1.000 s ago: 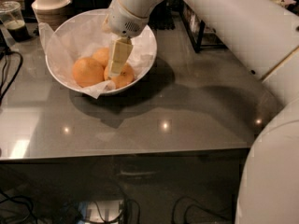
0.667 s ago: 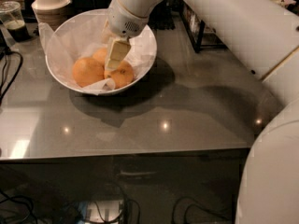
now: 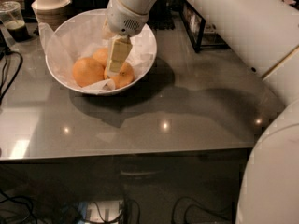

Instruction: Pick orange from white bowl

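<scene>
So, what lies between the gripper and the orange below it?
Nothing in the camera view: the gripper, inside the white bowl, sits right against the orange.

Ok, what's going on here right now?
The robot's arm is reaching down into the white bowl on the grey table. The bowl holds three oranges. The gripper is low against the front-right orange, next to the left orange and the back orange. Nothing is lifted yet: that orange rests in the bowl's paper lining.
</scene>
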`<action>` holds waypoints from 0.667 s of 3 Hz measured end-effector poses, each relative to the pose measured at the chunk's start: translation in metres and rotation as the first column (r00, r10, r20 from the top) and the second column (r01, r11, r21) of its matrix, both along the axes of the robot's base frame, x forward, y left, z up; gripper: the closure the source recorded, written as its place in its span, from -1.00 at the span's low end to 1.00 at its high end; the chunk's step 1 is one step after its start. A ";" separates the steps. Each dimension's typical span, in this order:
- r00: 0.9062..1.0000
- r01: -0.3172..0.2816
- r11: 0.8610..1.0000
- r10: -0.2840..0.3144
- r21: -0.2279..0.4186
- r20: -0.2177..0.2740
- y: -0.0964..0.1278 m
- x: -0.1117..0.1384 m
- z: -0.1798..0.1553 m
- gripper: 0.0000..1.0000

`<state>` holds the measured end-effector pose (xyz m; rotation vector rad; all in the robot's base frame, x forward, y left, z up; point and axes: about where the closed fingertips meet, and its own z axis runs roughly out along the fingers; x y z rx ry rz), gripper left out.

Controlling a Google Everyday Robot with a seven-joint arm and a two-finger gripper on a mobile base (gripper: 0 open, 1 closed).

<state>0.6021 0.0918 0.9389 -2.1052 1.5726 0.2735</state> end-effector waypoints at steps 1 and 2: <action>1.000 0.006 0.999 -0.006 -0.038 -0.011 -0.006 -0.010 0.012 -0.68; 0.999 0.031 0.998 -0.031 -0.062 -0.010 -0.017 -0.008 0.014 -0.64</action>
